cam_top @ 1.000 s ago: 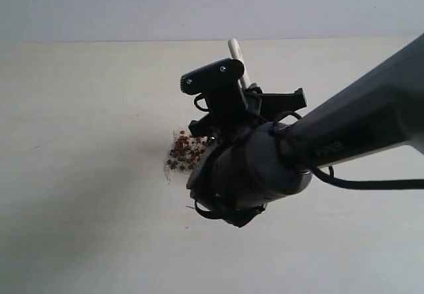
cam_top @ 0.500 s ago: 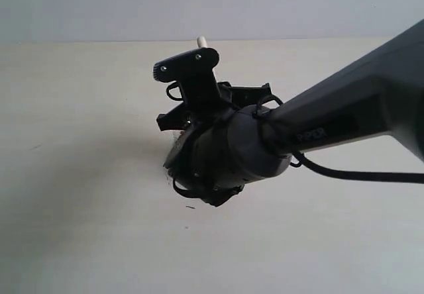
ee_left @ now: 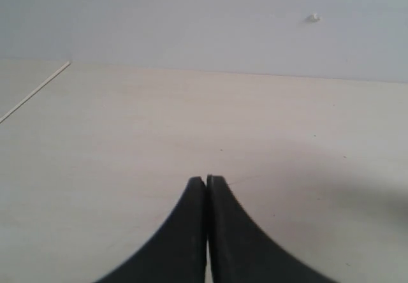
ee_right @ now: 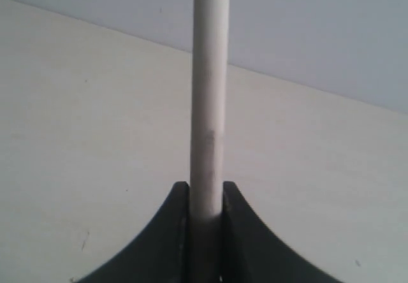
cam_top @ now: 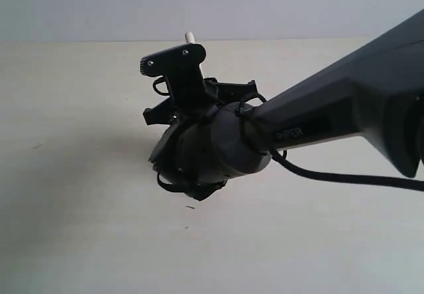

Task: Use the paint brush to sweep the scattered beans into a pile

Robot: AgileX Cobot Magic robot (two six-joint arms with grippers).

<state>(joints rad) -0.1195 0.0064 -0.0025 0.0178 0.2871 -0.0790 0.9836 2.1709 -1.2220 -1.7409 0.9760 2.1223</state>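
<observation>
**Exterior view.** The right arm (cam_top: 331, 118) reaches in from 3 o'clock, with its wrist over the middle of the tabletop (cam_top: 79, 175). Over the last second the wrist has travelled toward 9 o'clock. The wooden tip of the paint brush (cam_top: 189, 37), which projects at 12 o'clock above the wrist, has moved with it. The pile of beans, exposed a second ago at the wrist's 9 o'clock edge, is now wholly covered by the wrist. Neither beans nor bristles can be seen in any present view.

**Right wrist view.** The right end effector (ee_right: 206, 190) pinches the round handle between its two fingers, and the handle runs straight out from the grip.

**Left wrist view.** The left end effector (ee_left: 206, 181) has its fingers pressed together on nothing and faces bare tabletop, away from the work.

**Interpretation.** The shift reads as a sweeping stroke carried across the pile's position toward 9 o'clock. Whether it tightened the mound or dragged beans out of it cannot be judged until the wrist clears the spot.
</observation>
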